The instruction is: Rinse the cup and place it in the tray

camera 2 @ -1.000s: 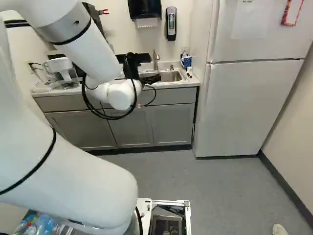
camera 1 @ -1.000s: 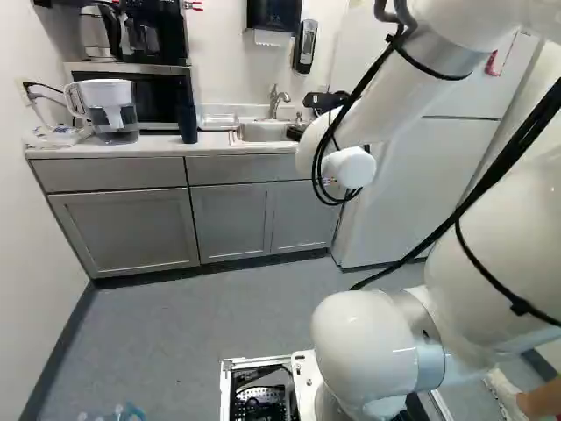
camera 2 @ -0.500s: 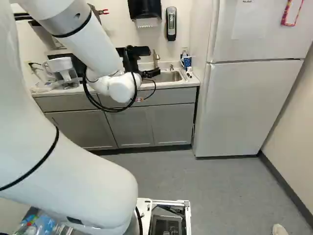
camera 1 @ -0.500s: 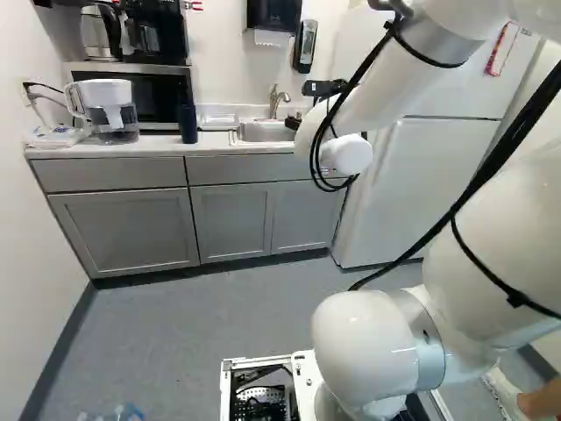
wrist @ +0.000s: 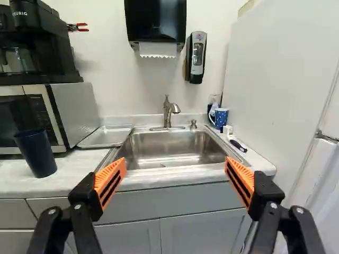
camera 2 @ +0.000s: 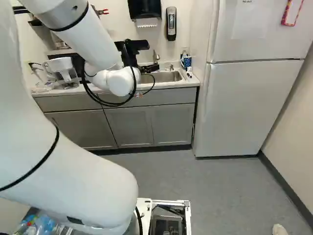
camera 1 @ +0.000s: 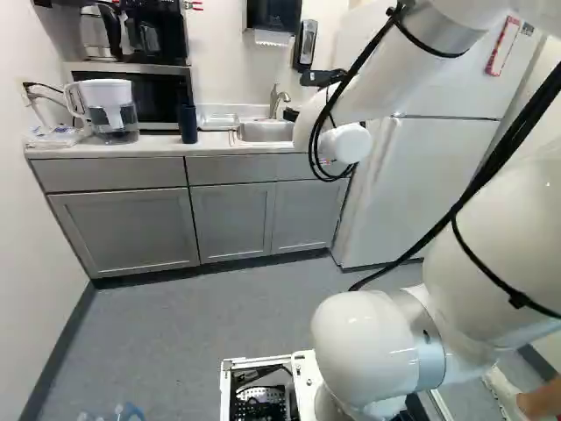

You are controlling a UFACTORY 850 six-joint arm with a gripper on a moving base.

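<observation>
My gripper (camera 2: pixel 150 68) is up near the sink's left part in the right base view. In the wrist view the gripper (wrist: pixel 175 172) stands wide open, its orange pads far apart with nothing between them. The steel sink (wrist: pixel 172 148) and its faucet (wrist: pixel 168 112) lie ahead of it. A dark blue cup (wrist: pixel 36 153) stands upright on the counter, beside the microwave; it also shows in the left base view (camera 1: pixel 188 124). Between microwave and sink lies a shallow metal tray (wrist: pixel 106 136). A blue patterned mug (wrist: pixel 220 117) stands behind the sink's far corner, on the fridge side.
The microwave (wrist: pixel 79 114) and a coffee maker border the counter (wrist: pixel 74 172) on one side, the fridge (wrist: pixel 275 95) on the other. A water pitcher (camera 1: pixel 111 112) stands farther along. Paper towel (wrist: pixel 156 29) and soap dispensers (wrist: pixel 196 57) hang above.
The wrist has risen a little in both base views, and the gripper's tilt has changed. Base, cup and tray stay where they were.
</observation>
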